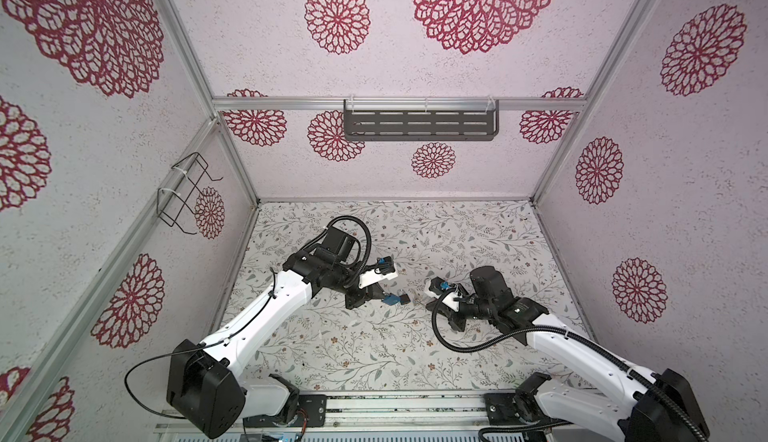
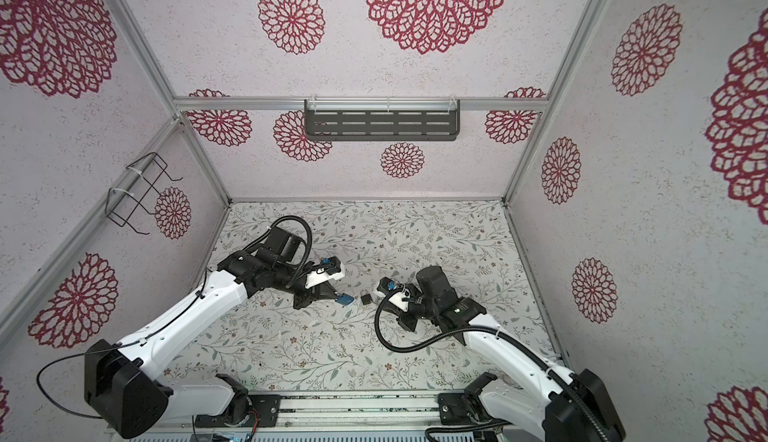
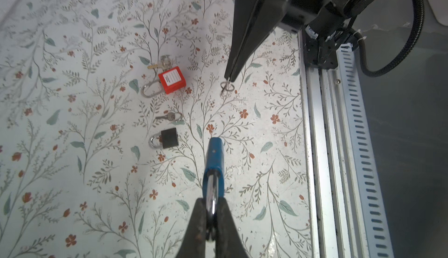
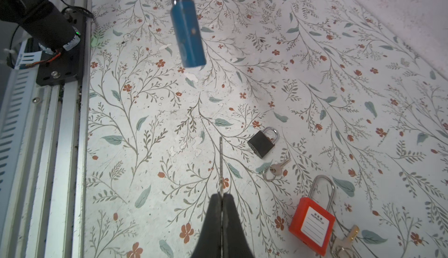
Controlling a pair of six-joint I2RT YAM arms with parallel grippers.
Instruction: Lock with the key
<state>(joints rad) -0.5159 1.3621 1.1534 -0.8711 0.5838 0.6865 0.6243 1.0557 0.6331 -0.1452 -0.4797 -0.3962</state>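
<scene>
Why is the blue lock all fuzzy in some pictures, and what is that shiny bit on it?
Left wrist view: the blue padlock is close to the lens and a bit soft, and its metal shackle glares white. Right wrist view: it is blurred too, while the red padlock is sharp. In both top views: even light, no glare.

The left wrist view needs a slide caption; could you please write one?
Left fingers hold the blue padlock by its shackle, right fingers a key; red padlock and black padlock lie nearby.
</scene>
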